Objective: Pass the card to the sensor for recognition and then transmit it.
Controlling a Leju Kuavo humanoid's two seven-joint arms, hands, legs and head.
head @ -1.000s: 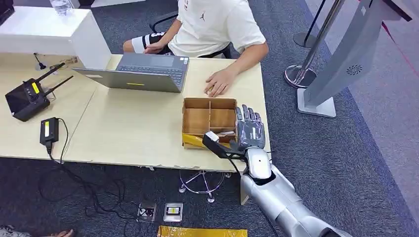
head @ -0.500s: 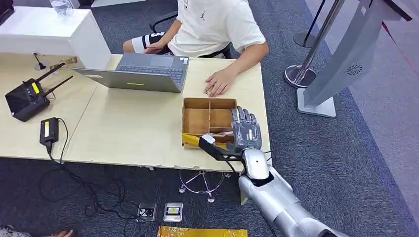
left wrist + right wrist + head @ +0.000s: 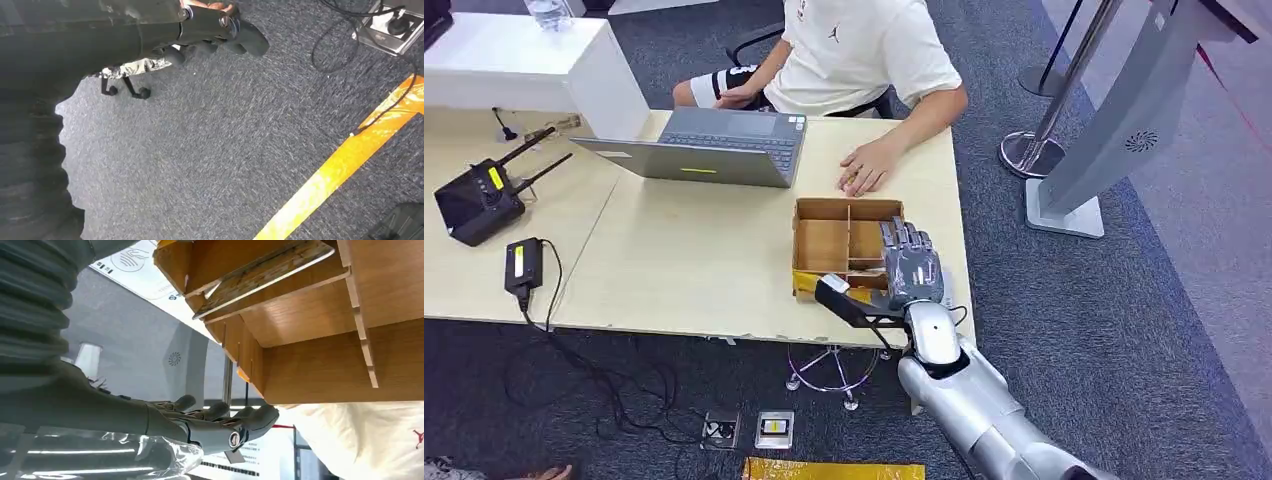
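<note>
1. An office is showing here: a pale wooden tabletop (image 3: 694, 270) is standing on grey carpet (image 3: 1124, 330).
2. A person (image 3: 864, 50) is sitting at its far edge behind an open laptop (image 3: 714, 148).
3. A stanchion base (image 3: 1029, 155) is standing on the carpet.

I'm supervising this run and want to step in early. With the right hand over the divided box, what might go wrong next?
The card lies tilted in a compartment of the cardboard box, so the right hand may fail to get hold of it. The box sits near the table edge; a push might shift it. A person's hand rests close behind the box, risking contact.
</note>
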